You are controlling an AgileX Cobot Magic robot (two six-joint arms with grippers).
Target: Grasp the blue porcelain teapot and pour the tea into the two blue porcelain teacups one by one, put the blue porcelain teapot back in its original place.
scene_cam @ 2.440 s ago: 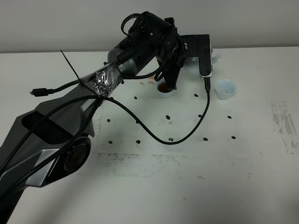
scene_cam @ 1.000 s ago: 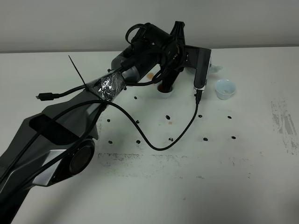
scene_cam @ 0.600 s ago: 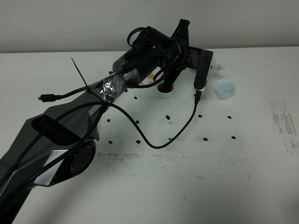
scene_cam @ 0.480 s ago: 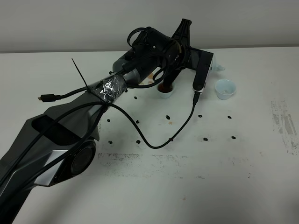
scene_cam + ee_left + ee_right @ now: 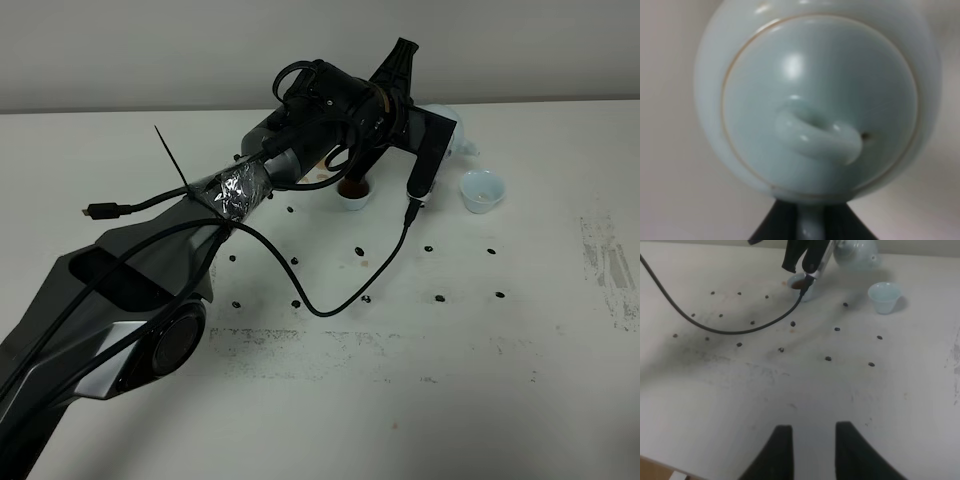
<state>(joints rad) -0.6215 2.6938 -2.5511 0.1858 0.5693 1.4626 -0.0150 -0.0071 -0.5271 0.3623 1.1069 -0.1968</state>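
The white table [image 5: 520, 350] is bare but for dark marks on its near half, and my left arm [image 5: 230, 185] stretches across it to the far middle. There my left gripper [image 5: 810, 224] is clamped on the teapot [image 5: 447, 122] by its handle [image 5: 810, 231], which shows between my two dark fingers. The lid [image 5: 820, 100] fills the left wrist view. From above, the pot hangs off the table at the far edge, mostly hidden behind my wrist. Its long axis runs left to right, handle toward me and spout [image 5: 468, 148] pointing right. The right cup [image 5: 481, 191] stands just right of the spout and a little nearer. I judge that the next pour needs a short shift right and near, then a tip along that same axis. Whether that cup holds anything yet I cannot tell. The left cup [image 5: 353, 198] sits under my wrist with dark tea [image 5: 351, 187] in it. My right gripper [image 5: 812, 450] hovers over the near table with fingers apart and nothing between them, well away from both cups, so the left arm is the one placed to pour.
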